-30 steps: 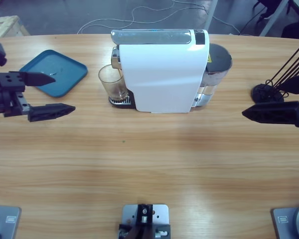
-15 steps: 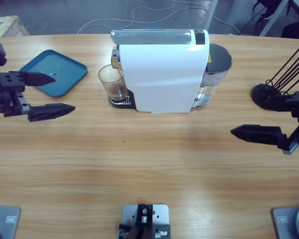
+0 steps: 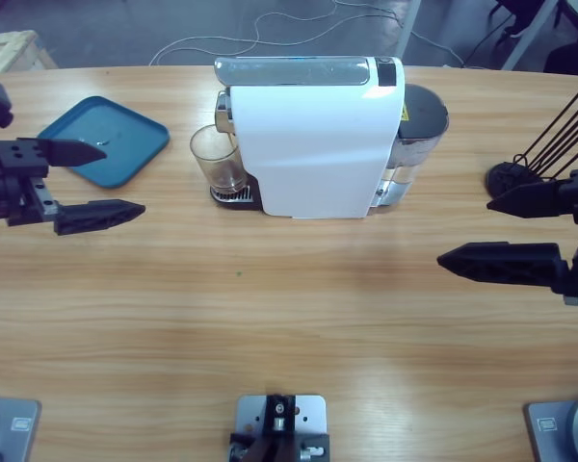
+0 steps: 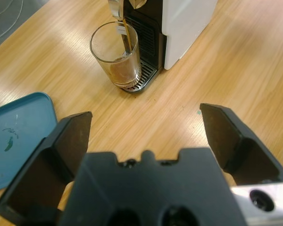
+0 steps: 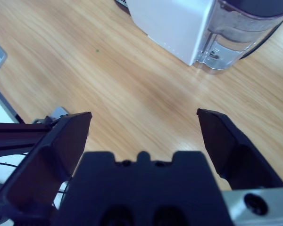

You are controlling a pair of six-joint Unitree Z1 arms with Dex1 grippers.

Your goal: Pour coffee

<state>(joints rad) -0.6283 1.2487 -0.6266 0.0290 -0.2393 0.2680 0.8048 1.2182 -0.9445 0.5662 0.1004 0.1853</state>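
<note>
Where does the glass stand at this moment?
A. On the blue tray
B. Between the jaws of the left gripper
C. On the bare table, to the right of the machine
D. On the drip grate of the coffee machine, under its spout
D: the glass stands on the machine's drip grate, with a brown stream of coffee running into it from the spout; the tray holds no glass, and the left gripper is open and apart from it.

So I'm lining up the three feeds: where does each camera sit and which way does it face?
High view: fixed above the table, looking down; both arms' grippers show.
Left wrist view: looks along the open left gripper at the glass with coffee.
Right wrist view: along the open right gripper.
All three show the coffee machine.
</note>
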